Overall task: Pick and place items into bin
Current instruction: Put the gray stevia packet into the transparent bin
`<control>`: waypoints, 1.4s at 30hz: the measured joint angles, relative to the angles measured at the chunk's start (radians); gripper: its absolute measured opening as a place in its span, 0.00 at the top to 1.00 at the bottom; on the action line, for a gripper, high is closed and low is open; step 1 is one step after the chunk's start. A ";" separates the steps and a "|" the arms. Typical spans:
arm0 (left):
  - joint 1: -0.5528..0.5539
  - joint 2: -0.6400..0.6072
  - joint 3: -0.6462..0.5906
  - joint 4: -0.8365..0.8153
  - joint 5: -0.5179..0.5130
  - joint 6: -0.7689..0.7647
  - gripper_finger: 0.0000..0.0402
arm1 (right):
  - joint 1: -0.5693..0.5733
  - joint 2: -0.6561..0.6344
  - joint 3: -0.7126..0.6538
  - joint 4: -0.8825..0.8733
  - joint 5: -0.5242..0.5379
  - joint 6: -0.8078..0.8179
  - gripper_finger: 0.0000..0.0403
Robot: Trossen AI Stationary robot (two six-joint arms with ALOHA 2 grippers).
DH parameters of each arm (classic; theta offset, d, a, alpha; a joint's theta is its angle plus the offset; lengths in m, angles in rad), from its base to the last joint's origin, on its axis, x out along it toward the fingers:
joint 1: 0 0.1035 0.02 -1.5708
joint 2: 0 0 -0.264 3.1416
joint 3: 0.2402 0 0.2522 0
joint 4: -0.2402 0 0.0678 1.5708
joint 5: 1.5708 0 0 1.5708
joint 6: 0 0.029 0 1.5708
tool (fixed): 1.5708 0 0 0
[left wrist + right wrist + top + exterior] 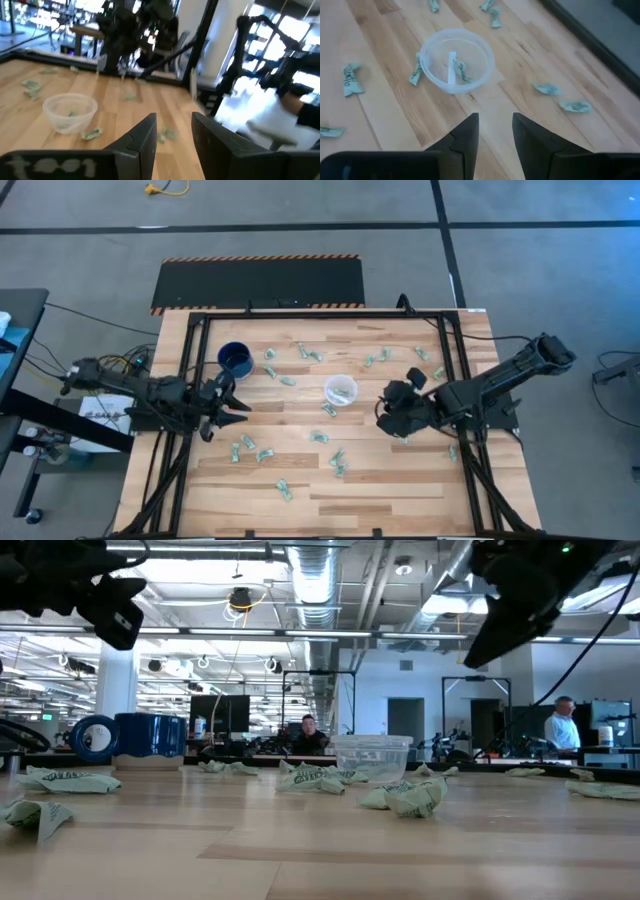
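Note:
The bin, a small clear cup [341,391], stands upright on the wooden table near its middle; the right wrist view shows one wrapped item [462,72] lying inside the cup [456,60]. Several pale green-and-white items [322,437] lie scattered flat on the table around it, some close in the low view [405,797]. My right gripper [385,416] hovers right of the cup, slanting down, open and holding nothing [495,132]. My left gripper [236,406] hangs level over the table's left part, open, with nothing between its fingers [175,135]. The cup [70,111] lies ahead of it.
A dark blue mug [236,358] stands at the far left, just beyond my left gripper. More items lie along the far side [308,352] and near side [285,490]. A black frame [450,330] borders the table. People show in the room behind [563,725].

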 joint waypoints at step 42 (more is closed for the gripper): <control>-0.275 1.247 0.546 -0.441 -0.102 -0.348 0.72 | 0.116 0.001 -0.038 -0.085 0.068 0.226 0.72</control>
